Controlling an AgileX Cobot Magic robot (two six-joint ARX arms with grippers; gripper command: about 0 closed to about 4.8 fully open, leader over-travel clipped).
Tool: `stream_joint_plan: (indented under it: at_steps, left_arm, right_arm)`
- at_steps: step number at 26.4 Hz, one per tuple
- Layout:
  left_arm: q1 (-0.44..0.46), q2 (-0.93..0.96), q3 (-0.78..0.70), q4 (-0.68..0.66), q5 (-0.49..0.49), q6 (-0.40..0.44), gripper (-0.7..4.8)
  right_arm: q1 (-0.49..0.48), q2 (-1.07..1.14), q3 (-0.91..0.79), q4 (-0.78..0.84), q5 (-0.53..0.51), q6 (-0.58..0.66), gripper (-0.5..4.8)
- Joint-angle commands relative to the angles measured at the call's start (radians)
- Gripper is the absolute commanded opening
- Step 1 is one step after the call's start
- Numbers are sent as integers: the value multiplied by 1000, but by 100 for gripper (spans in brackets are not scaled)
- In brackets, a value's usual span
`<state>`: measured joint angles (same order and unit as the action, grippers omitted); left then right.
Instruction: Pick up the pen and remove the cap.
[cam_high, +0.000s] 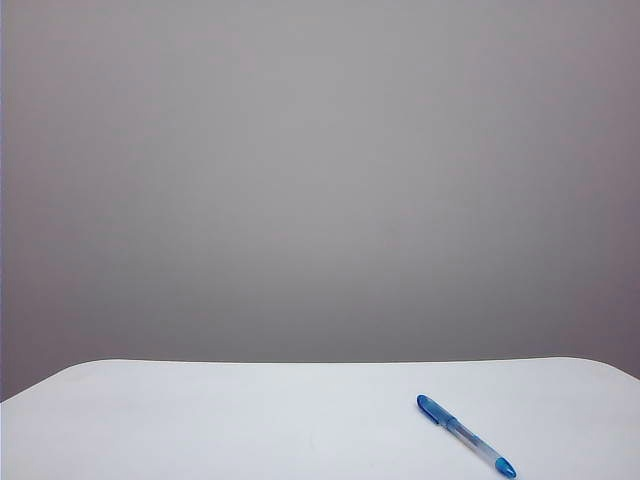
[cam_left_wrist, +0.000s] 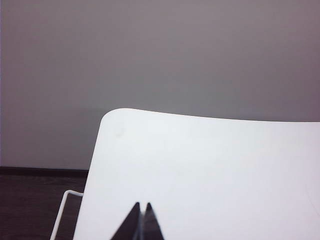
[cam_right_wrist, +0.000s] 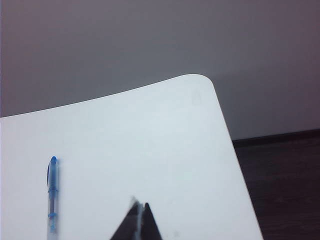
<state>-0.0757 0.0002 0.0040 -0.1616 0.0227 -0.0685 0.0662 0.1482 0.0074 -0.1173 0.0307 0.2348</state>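
Note:
The pen (cam_high: 470, 438) lies flat near the front right of the white table (cam_high: 250, 420), slanting toward the front right. Its cap (cam_high: 435, 409) sits on the far, left-pointing end, blue with a clip. In the right wrist view the pen (cam_right_wrist: 52, 205) lies off to one side of my right gripper (cam_right_wrist: 140, 205), cap (cam_right_wrist: 52, 175) pointing away. That gripper is shut, empty, and well apart from the pen. My left gripper (cam_left_wrist: 142, 205) is also shut and empty over bare tabletop, with no pen in its view. Neither gripper shows in the exterior view.
A plain grey wall (cam_high: 320, 180) stands behind the table. Rounded far corners of the tabletop (cam_left_wrist: 115, 116) (cam_right_wrist: 202, 80) drop off to dark floor (cam_right_wrist: 285, 190). A thin white frame rail (cam_left_wrist: 60, 215) runs beside the table's left edge.

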Motion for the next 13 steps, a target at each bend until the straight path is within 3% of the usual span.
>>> stream_joint_plan:
  at_steps: [1, 9, 11, 13]
  left_arm:
    - [1, 0, 2, -2, -3, 8, -4]
    - [1, 0, 2, 17, -3, 9, -5]
    - [1, 0, 4, 153, -2, 4, -5]
    - [1, 0, 5, 219, -10, -2, -5]
  right_arm:
    - [0, 0, -6, 17, 5, -8, 3]
    - [2, 0, -6, 39, -17, -51, 3]
    - [3, -1, -3, 164, -83, -43, -2]
    - [3, 0, -2, 270, -69, -12, -2]
